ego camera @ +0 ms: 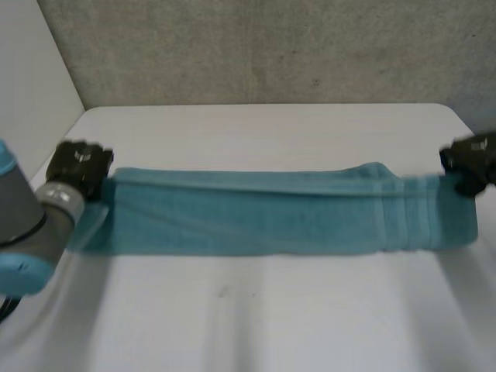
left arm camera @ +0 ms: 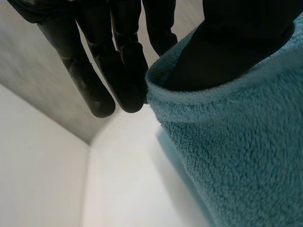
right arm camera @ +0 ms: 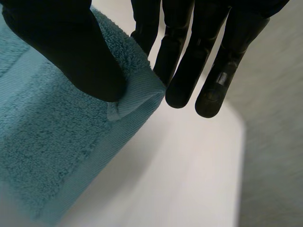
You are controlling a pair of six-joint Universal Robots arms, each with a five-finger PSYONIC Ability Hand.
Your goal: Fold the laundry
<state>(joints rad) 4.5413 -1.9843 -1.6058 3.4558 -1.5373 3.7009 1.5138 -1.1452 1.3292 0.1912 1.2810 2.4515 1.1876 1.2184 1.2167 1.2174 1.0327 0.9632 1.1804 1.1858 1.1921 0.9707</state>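
A teal towel (ego camera: 271,213), folded into a long band, stretches across the white table (ego camera: 256,318) between my two hands. My left hand (ego camera: 77,167) holds the towel's left end at its far corner. In the left wrist view the thumb (left arm camera: 236,42) presses the towel's hem (left arm camera: 199,97) against the fingers (left arm camera: 118,61). My right hand (ego camera: 471,163) holds the right end at its far corner. There the thumb (right arm camera: 61,42) pinches the striped hem (right arm camera: 137,101) against the fingers (right arm camera: 189,52). The towel is taut between the two grips.
A grey wall (ego camera: 271,46) rises behind the table's far edge. The table's right far corner (ego camera: 453,112) lies close to my right hand. Bare tabletop lies in front of the towel and behind it.
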